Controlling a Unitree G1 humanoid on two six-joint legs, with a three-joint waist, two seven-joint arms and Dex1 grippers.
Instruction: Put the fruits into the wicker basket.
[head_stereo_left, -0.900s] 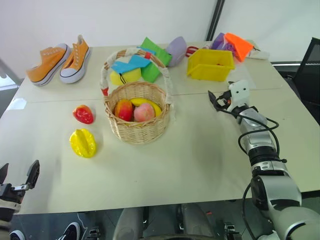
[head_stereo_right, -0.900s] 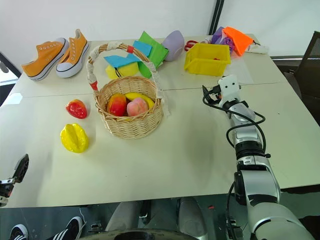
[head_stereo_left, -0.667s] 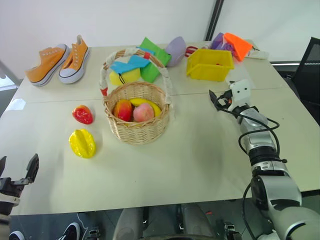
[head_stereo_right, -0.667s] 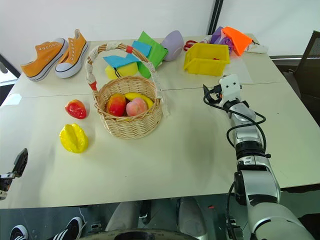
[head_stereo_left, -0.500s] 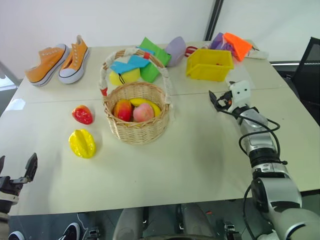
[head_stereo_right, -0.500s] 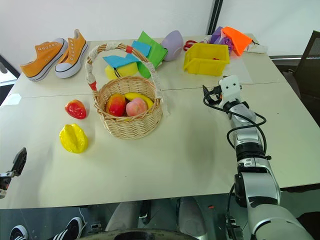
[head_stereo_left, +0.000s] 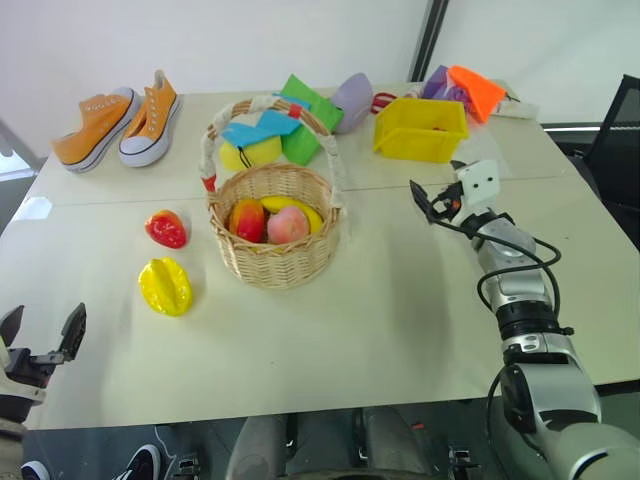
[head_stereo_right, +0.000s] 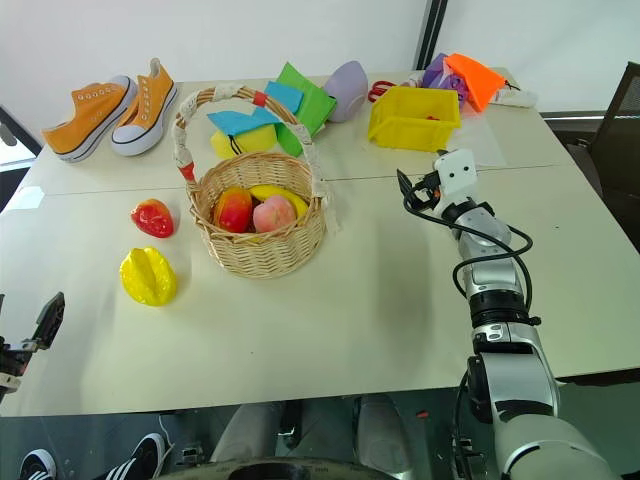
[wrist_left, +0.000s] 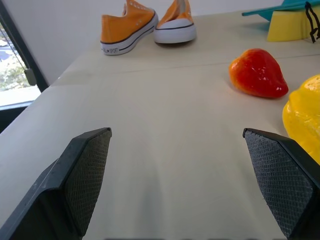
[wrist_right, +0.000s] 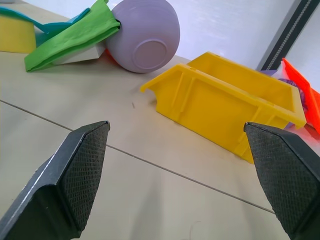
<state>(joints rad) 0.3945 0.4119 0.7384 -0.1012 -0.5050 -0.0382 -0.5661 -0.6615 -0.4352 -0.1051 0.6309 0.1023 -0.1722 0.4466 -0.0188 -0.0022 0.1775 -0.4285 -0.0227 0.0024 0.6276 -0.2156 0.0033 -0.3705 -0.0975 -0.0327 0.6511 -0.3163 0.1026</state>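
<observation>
A pale table (head_stereo_left: 400, 300) is carrying the round tan wicker basket (head_stereo_left: 275, 235), three fruits lying inside; the glossy yellow starfruit (head_stereo_left: 166, 286) and red strawberry (head_stereo_left: 166, 228) are waiting beside it, the right gripper (head_stereo_left: 432, 203) hanging spread and empty. The left wrist view is showing the left gripper (wrist_left: 190, 175) gaping wide, empty, facing both, needing to advance onto the starfruit

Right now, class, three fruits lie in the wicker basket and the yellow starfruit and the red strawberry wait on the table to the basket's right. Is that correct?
Not quite. The yellow starfruit and the red strawberry lie on the table to the left of the wicker basket, not its right, as the left eye view shows. Three fruits do lie in the basket.
</observation>
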